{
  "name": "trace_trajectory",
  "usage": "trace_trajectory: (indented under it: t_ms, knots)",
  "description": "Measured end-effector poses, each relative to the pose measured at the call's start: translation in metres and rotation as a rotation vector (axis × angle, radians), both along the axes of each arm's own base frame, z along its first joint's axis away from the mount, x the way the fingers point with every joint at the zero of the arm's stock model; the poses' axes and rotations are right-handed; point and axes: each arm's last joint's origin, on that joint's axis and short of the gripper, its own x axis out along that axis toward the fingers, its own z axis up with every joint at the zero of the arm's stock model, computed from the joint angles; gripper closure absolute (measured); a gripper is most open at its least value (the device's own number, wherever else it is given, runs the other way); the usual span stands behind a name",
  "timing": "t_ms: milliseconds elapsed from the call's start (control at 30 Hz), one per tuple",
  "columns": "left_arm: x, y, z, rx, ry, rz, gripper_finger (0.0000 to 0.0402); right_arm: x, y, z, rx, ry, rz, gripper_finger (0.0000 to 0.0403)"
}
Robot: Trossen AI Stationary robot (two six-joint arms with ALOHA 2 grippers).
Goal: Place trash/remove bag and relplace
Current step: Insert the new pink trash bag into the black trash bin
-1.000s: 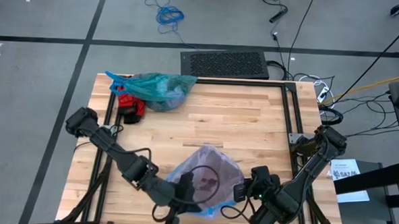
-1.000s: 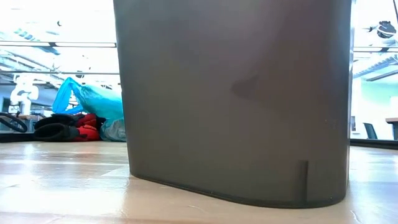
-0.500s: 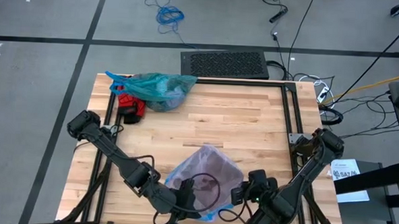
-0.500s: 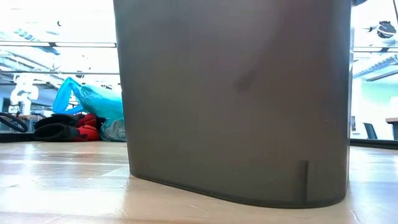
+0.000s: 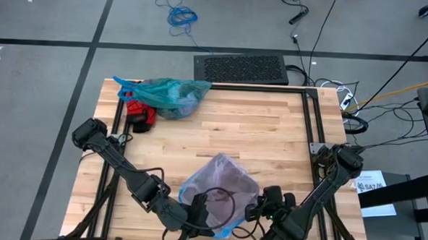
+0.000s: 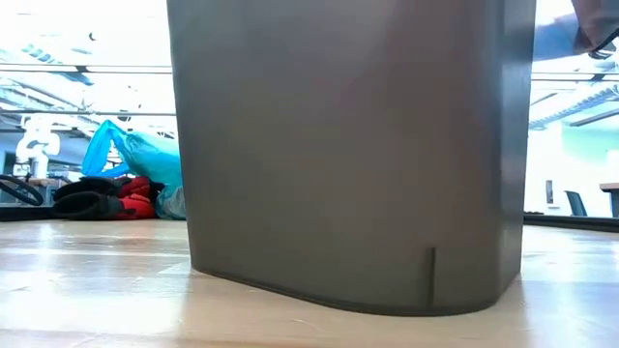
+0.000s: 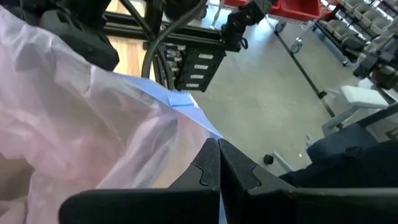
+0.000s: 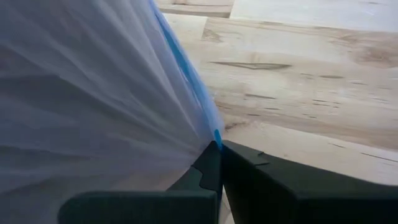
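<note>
The teal-green bag (image 5: pixel 169 95), knotted and full, lies on the table's far left, beside a red and black item (image 5: pixel 140 115); the low view shows the bag (image 6: pixel 135 155) too. A dark grey bin (image 6: pixel 348 145) stands near the table's front edge. A pale pink bag with a blue edge (image 5: pixel 220 187) is draped over its top. My left gripper (image 5: pixel 198 206) is shut at the pink bag's left near side. My right gripper (image 5: pixel 258 207) is shut at its right near side. My left gripper pinches the pink bag's blue-edged rim (image 7: pixel 198 127) between its two shut fingers, coming slanting down from the left. The film spreads away from the fingers over the bin. My right gripper pinches the blue rim (image 8: pixel 215 138) of the pink bag between its fingertips, pointing steeply down from the right. The film fans out from the pinch in taut pleats.
A black mat (image 5: pixel 241 68) lies on the floor beyond the far edge. Cables (image 5: pixel 345 104) and a paper (image 5: pixel 374 186) are at the right. Bare wood (image 5: pixel 257 129) stretches between the bin and the far edge.
My right gripper has sunk beside the bin, toward the near edge, drawing the pink bag's rim down with it. The bin has slid slightly across the table. Both grippers stay shut on the bag.
</note>
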Motion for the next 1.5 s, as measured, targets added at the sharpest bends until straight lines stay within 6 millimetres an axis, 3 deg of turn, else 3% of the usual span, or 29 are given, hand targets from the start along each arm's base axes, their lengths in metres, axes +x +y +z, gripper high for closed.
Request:
trace_trajectory:
  t_ms: [300, 433, 633, 767, 933, 1167, 1333, 1500]
  knots:
    - [-0.003, 0.002, -0.019, 0.063, 0.056, 0.036, 0.0402, -0.003, -0.001, 0.036, -0.063, 0.018, 0.058, 0.0403]
    - [-0.003, 0.006, -0.021, 0.100, 0.073, 0.059, 0.0402, 0.002, 0.004, 0.056, -0.110, 0.012, 0.229, 0.0403]
    - [0.000, 0.010, -0.022, 0.097, 0.082, 0.055, 0.0402, 0.014, 0.026, 0.099, -0.256, -0.107, 0.669, 0.0403]
    - [0.000, 0.010, -0.021, 0.095, 0.081, 0.047, 0.0402, 0.020, 0.027, 0.118, -0.253, -0.146, 0.747, 0.0384]
    - [0.002, 0.013, -0.022, 0.099, 0.082, 0.061, 0.0402, 0.022, 0.021, 0.125, -0.227, -0.120, 0.778, 0.0316]
    - [0.002, 0.013, -0.021, 0.094, 0.080, 0.066, 0.0402, 0.011, 0.010, 0.118, -0.158, 0.030, 0.705, 0.0214]
    - [0.002, 0.013, -0.021, 0.095, 0.082, 0.066, 0.0402, 0.007, 0.012, 0.118, -0.087, 0.053, 0.705, 0.0176]
    - [0.002, 0.013, -0.022, 0.091, 0.087, 0.054, 0.0402, 0.003, 0.010, 0.126, -0.033, 0.064, 0.719, 0.0163]
